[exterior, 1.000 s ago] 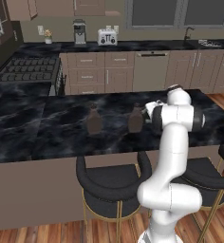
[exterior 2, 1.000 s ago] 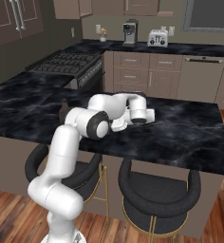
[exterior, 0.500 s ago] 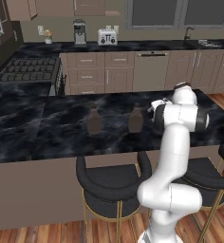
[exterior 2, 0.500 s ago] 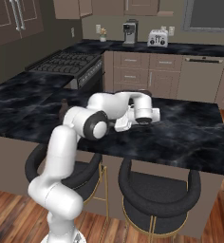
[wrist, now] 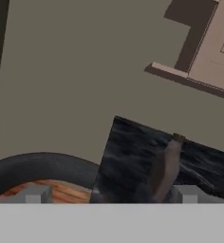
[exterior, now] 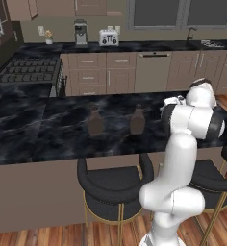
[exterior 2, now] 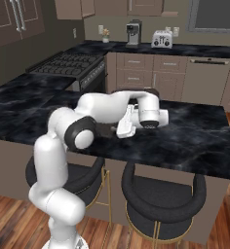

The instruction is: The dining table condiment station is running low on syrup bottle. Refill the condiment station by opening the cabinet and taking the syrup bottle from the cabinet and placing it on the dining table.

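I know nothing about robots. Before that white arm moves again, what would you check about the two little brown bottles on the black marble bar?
1. Syrup bottle, the one nearer the arm, is on the dining table: ok, it stands upright on the marble.
2. Tool is open: ok, its jaws stand wide apart.
3. Tool is clear of that bottle: cannot tell. In the hand view the bottle sits close beside one fingertip, and no gap can be made out.
4. Second bottle is out of the way: ok, it is upright with a clear gap between the two.
5. Bottle is safe from the table's edge: ok, it stands well in from the front edge.
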Robot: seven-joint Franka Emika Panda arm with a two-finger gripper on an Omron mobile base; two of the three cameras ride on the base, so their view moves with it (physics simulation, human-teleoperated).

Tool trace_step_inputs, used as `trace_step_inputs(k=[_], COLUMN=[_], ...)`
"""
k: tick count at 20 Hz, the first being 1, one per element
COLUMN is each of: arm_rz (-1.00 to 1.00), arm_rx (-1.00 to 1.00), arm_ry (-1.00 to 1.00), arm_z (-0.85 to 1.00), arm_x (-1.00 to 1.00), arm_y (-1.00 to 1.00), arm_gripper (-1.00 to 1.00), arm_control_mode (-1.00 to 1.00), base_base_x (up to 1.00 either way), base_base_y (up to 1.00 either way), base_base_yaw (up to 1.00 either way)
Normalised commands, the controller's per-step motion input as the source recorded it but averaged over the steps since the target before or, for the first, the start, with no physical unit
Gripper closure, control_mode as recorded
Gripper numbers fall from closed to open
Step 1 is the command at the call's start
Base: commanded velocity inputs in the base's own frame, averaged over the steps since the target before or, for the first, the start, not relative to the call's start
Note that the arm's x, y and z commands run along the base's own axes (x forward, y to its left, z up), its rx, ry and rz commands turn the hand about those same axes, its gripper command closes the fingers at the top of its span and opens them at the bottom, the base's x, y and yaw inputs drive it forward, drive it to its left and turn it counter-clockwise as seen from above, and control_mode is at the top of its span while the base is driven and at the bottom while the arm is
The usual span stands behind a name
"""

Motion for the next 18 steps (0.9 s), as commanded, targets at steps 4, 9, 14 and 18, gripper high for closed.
trace_step_inputs(k=[4, 9, 14, 18], arm_rz=[-0.08, -0.13, -0.17, -0.19], arm_rx=[-0.1, -0.14, -0.17, -0.19], arm_ry=[-0.11, -0.08, -0.01, 0.0], arm_z=[0.81, 0.79, 0.65, 0.36], arm_x=[-0.89, -0.75, -0.59, -0.56], arm_y=[0.07, 0.16, 0.33, 0.45], arm_gripper=[-1.0, -1.0, -1.0, -1.0], arm_control_mode=[-1.0, -1.0, -1.0, -1.0], base_base_x=[0.0, 0.0, 0.0, 0.0], base_base_y=[0.0, 0.0, 0.0, 0.0], base_base_yaw=[0.0, 0.0, 0.0, 0.0])
